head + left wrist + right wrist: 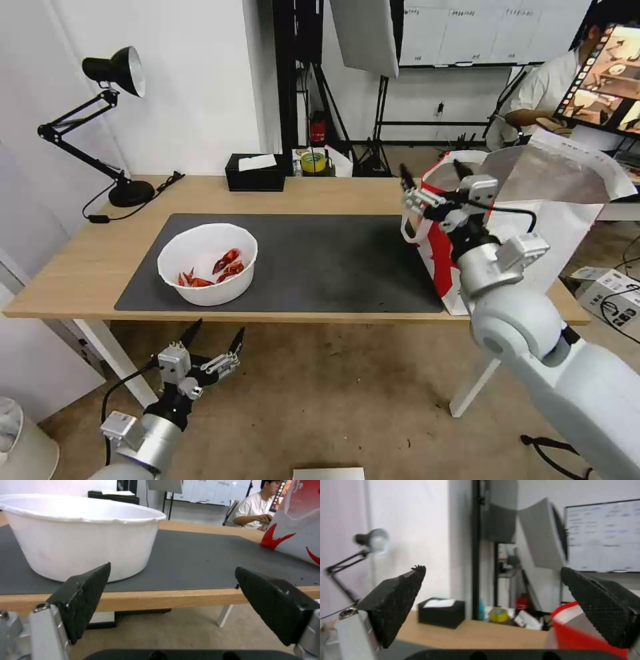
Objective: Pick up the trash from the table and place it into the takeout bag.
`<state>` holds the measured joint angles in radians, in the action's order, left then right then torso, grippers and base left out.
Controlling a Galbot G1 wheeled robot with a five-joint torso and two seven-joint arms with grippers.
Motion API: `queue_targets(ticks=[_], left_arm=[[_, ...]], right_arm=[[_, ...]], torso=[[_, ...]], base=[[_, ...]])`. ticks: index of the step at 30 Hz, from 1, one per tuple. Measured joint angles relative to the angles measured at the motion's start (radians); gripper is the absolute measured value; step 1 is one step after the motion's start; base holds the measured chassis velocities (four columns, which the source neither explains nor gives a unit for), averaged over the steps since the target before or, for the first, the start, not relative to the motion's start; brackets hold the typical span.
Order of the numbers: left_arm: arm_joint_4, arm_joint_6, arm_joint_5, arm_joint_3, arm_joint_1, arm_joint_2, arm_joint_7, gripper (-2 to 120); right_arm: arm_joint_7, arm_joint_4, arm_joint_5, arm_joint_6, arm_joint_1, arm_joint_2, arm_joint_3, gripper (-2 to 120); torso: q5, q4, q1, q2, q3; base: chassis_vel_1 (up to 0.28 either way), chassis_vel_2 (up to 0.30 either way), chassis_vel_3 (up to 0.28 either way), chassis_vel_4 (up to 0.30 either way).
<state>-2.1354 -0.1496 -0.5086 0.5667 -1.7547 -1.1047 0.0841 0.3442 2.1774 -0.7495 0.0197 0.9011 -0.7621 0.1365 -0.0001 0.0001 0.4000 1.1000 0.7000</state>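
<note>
The left gripper (217,334) hangs spread and empty below the table's (320,191) front edge, just short of the white bowl (207,263) of red shells standing near the mat's (313,260) front left corner. The right gripper (433,173), fingers apart and empty, is raised over the takeout bag (567,200) standing at the table's right end.

Table (93,260) with mat (320,260), lamp (100,127)

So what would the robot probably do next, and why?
Probably raise the left gripper toward the white bowl of red shells. The bowl sits on the table as trash outside the takeout bag, and that gripper hangs open below the table edge, right in front of it. The right gripper is open up by the bag's mouth.
</note>
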Motion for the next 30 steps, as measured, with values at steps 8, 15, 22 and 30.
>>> queue_targets(ticks=[8, 15, 22, 30], left_arm=[[0.002, -0.011, -0.001, 0.006, -0.001, -0.001, 0.005, 100], [0.031, -0.023, 0.014, 0.017, 0.009, -0.005, 0.026, 100], [0.037, -0.029, 0.018, 0.017, 0.011, -0.004, 0.030, 100], [0.044, -0.034, 0.019, 0.018, 0.011, -0.002, 0.032, 100]], right_arm=[[-0.157, 0.042, -0.029, -0.002, 0.126, 0.023, 0.037, 100], [-0.217, 0.042, -0.021, -0.017, 0.250, 0.013, 0.067, 100], [-0.279, -0.003, 0.057, -0.096, 0.367, -0.011, 0.085, 100], [-0.289, -0.054, 0.152, -0.204, 0.485, -0.056, 0.106, 100]], torso=[[0.0000, -0.0001, 0.000, 0.000, 0.000], [0.0000, -0.0001, 0.000, 0.000, 0.000], [0.0000, -0.0001, 0.000, 0.000, 0.000], [0.0000, 0.0001, 0.000, 0.000, 0.000]], base=[[0.000, 0.000, 0.000, 0.000], [0.000, 0.000, 0.000, 0.000], [0.000, 0.000, 0.000, 0.000], [0.000, 0.000, 0.000, 0.000]])
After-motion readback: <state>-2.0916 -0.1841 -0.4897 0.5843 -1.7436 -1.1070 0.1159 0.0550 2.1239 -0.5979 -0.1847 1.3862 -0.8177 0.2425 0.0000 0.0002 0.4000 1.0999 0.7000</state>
